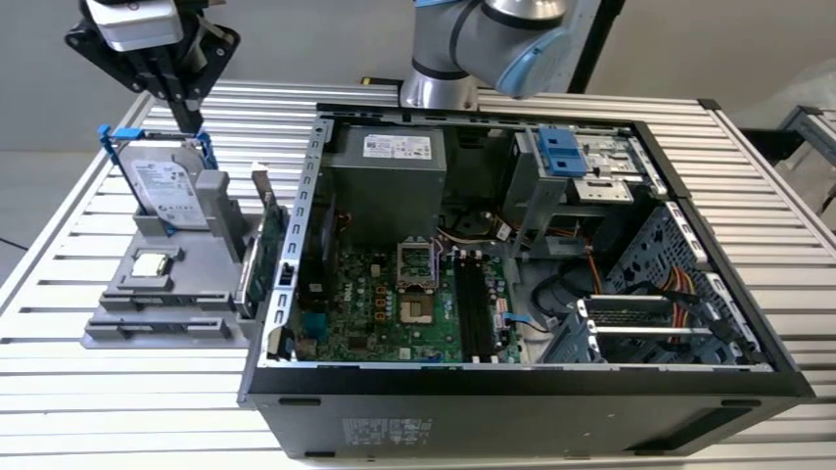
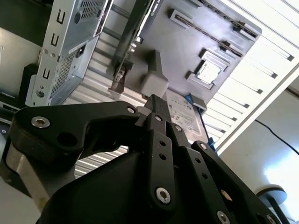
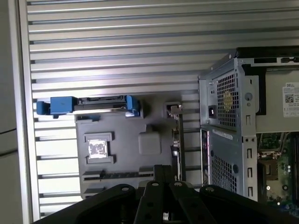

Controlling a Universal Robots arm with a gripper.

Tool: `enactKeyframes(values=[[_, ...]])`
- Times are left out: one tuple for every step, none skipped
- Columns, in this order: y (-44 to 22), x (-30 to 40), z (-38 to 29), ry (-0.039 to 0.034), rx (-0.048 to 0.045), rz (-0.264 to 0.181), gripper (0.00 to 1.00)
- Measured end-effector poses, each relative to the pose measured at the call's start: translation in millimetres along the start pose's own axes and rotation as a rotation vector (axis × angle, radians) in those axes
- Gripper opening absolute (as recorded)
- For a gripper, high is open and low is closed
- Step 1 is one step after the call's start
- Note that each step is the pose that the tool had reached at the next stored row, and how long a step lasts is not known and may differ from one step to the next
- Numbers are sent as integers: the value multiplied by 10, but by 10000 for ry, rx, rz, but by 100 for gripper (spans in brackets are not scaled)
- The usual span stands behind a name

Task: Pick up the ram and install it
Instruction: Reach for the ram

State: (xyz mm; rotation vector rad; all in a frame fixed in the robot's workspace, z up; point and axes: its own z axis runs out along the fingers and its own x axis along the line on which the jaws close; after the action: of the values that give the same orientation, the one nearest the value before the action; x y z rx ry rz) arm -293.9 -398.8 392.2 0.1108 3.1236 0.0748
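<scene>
The ram is hidden from view. My gripper (image 1: pixel 192 124) hangs high over the exterior view's left side, outside the computer case (image 1: pixel 523 387). It is just above the blue-framed hard drive (image 1: pixel 170 191), which stands in the grey parts holder (image 1: pixel 117 333). The black fingers point down and lie together, shut, with nothing visible between them. In both wrist views the gripper (image 2: pixel 156 99) (image 3: pixel 163 169) hovers over the holder (image 3: pixel 126 121), with the hard drive (image 3: pixel 88 105) at its edge. The dark memory slots (image 1: pixel 473 304) lie on the motherboard inside the open case.
A green card with a metal bracket (image 1: pixel 268 250) stands on edge between holder and case wall. A small square chip (image 1: pixel 155 262) rests in the holder. The arm's base (image 1: pixel 438 88) rises behind the case. The slatted metal table (image 1: pixel 53 392) surrounds everything.
</scene>
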Motion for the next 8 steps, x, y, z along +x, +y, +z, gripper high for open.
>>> enactKeyframes(values=[[-1,7,0,0,-1,0,0],[-1,13,0,-1,-1,0,0],[-2,21,0,0,0,0,0],[-2,30,0,0,0,0,0],[-3,40,0,0,0,0,0],[-4,50,0,0,0,0,0],[-4,60,0,0,-1,-1,0],[-5,71,0,0,-1,0,0]])
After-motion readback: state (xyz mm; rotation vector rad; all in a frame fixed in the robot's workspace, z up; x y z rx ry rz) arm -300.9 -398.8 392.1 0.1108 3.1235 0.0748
